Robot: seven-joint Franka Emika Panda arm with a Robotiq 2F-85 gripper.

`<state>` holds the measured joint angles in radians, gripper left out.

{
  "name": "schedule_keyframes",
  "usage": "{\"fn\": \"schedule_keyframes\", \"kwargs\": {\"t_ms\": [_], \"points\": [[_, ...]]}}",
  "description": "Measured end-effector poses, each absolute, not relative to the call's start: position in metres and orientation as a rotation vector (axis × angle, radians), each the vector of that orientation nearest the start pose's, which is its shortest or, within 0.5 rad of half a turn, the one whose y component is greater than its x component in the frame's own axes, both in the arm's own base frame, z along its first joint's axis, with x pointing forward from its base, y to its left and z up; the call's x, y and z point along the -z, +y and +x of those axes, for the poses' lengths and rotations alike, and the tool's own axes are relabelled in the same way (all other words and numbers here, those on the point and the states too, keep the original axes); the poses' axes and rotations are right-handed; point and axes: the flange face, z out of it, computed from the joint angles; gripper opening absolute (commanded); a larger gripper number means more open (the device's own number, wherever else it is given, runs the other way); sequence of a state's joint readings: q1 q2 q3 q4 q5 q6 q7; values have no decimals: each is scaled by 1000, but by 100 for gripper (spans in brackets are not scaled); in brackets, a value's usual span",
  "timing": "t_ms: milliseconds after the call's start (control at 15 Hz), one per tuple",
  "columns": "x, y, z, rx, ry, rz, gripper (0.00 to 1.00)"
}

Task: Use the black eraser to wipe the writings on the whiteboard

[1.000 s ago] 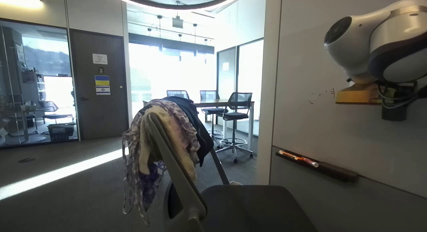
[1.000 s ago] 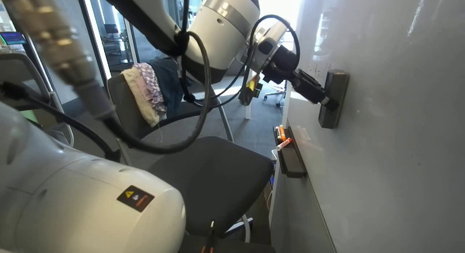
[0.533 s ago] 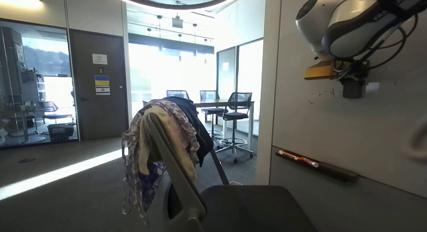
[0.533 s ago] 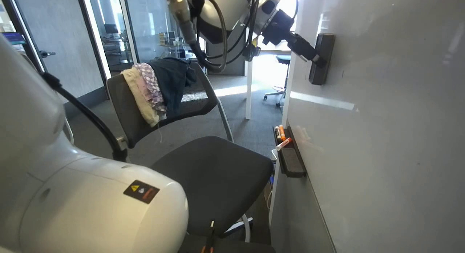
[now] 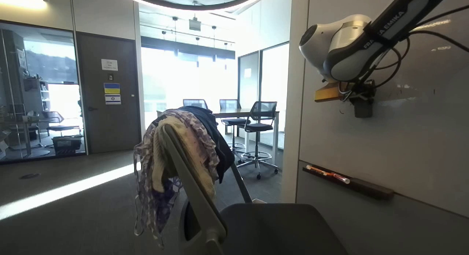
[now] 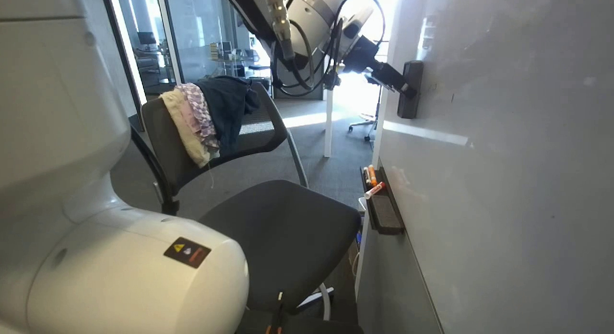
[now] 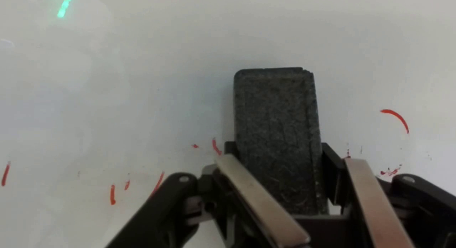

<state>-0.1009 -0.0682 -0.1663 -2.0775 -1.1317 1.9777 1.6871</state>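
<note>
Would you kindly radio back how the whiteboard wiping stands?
End effector closed on black eraser, at whiteboard. Red writings remain either side. No obstruction seen.

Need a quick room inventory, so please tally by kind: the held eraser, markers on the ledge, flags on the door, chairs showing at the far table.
Eraser: 1
Markers: 3
Flags: 2
Chairs: 3
Total: 9

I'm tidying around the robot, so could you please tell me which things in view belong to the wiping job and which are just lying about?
Belong to the job: claw, eraser in its grip, whiteboard, red marks.
Just lying or standing about: markers on the ledge, chair, clothes draped over it.
</note>
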Motion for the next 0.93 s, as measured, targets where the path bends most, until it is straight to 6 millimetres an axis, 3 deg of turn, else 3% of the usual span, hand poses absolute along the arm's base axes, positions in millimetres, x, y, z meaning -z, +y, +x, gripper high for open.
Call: {"fn": "schedule_keyframes", "kwargs": {"t_ms": [333,733,933], "points": [[-479,-204,502,-731,-1475,1648,31],[-470,-205,465,-652,-1475,1604,31],[-467,-205,471,-654,-1450,1604,31]]}}
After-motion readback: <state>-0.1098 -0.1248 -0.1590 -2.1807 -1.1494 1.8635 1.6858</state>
